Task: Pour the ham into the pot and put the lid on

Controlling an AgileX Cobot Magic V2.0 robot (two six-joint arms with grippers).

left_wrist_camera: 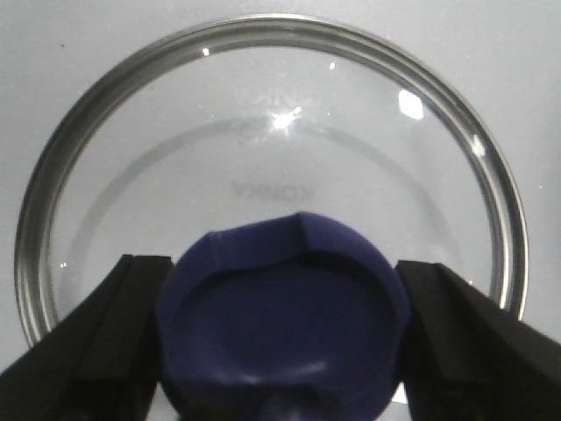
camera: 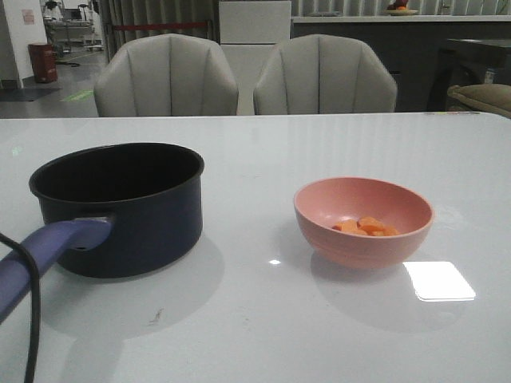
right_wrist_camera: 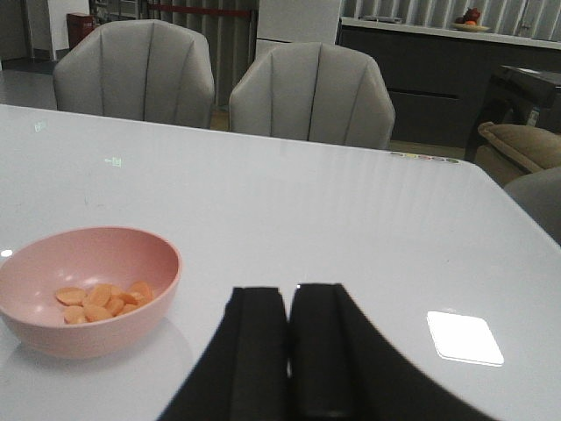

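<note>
Ham [camera: 367, 227]: small heap of orange-pink diced pieces at the bottom of the pink bowl [camera: 364, 221]; none is in the pot yet.
Pink bowl: upright on the white table [camera: 319, 159], on the robot's right, well apart from the pot.
Pot [camera: 120, 203]: dark navy saucepan on the robot's left, open, interior dark; its purple-blue handle [camera: 48, 255] points toward the robot.
Lid [left_wrist_camera: 272, 167]: clear glass with a steel rim, seen only in the left wrist view, directly beneath that camera; not visible in the front view.
Lid knob [left_wrist_camera: 285, 320]: flared, purple-blue, lying between the two black fingers.
Left gripper [left_wrist_camera: 280, 333]: fingers spread to either side of the knob, close against it; firm clamping cannot be confirmed.
Right gripper [right_wrist_camera: 289, 351]: fingers pressed together, holding nothing, near the bowl and apart from it.
Step in hand (judgement): pouring comes first, so the bowl must be picked up.
Procedure (judgement): spread the right fingers, grip the bowl rim on the side nearest the arm, lift level, carry over the pot centre, then tilt slowly so the pieces slide in.
Caution (judgement): the bowl wall is smooth and curved; a shallow grip may slip.
Black cable [camera: 28, 303]: crosses the pot handle in the front view.
Markings: faint mirrored lettering on the lid glass, reading roughly "KONKA"; not certain. No other legible writing.
</note>
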